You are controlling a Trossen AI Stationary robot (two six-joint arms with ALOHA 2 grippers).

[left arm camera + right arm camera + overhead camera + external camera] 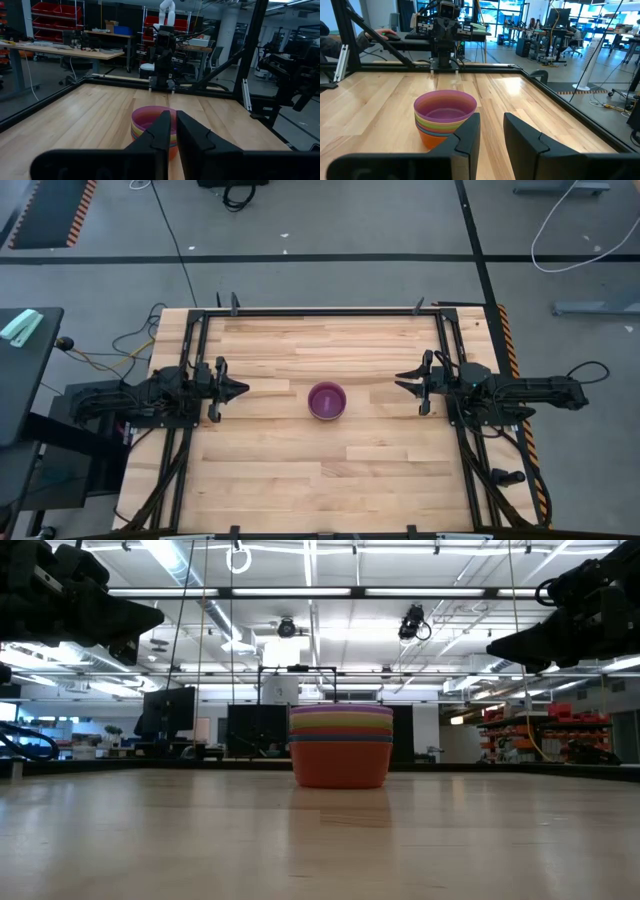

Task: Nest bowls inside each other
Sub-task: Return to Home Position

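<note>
Wooden table: nested bowls stand at centre. Left gripper and right gripper flank them, jaws apart, holding nothing.

Even, bright overhead light fills the high view; the desk shows pale wood with only soft, short shadows under the arms. In the low view, long ceiling strip lights glow white and slightly blown out, and both arms read as dark silhouettes against them. The near desk surface there is soft and out of focus, with a faint sheen reflecting the stack of bowls. In the right wrist view, daylight from the far windows leaves a pale glare patch on the wood. The left wrist view is dimmer, with its near dark fingers blurred.
</note>
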